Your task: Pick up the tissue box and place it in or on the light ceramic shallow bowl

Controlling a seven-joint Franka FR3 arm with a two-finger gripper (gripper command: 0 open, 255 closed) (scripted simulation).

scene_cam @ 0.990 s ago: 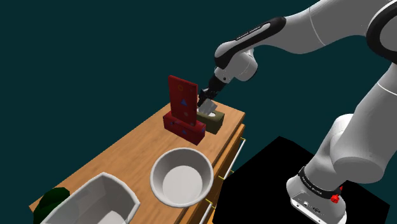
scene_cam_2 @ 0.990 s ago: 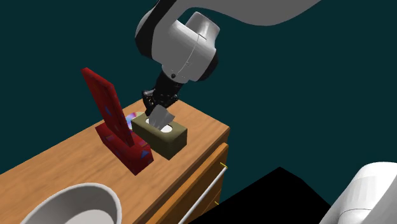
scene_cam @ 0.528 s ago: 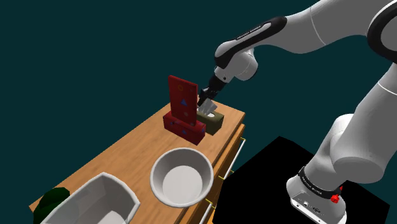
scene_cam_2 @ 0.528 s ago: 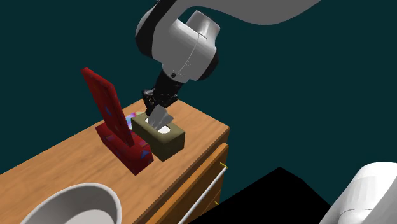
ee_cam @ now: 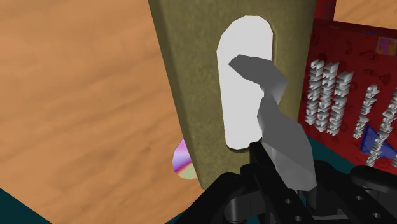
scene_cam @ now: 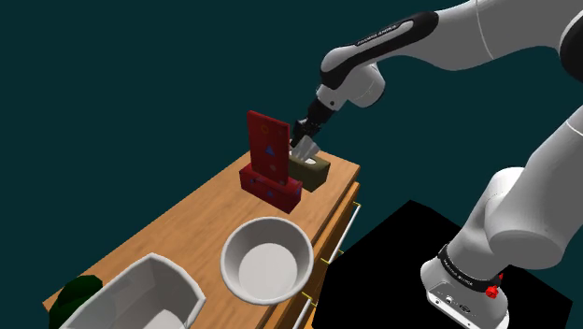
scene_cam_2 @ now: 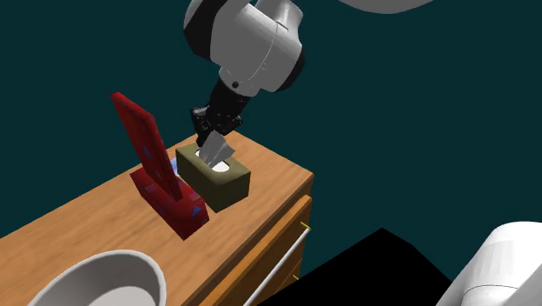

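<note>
Tool [scene_cam_2: 212, 142], clamped on the tissue tuft [scene_cam_2: 220, 155], has risen, lifting the tissue box [scene_cam_2: 217, 180] slightly off the tabletop [scene_cam_2: 95, 226] beside the red box [scene_cam_2: 174, 206]; pale bowl [scene_cam: 269, 266] waits at 7 o'clock, shoulder view.

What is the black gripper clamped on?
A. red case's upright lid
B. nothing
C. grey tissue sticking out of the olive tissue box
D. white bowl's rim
C: the wrist view shows the gripper pinching the grey tissue from the slot of the olive tissue box.
</note>
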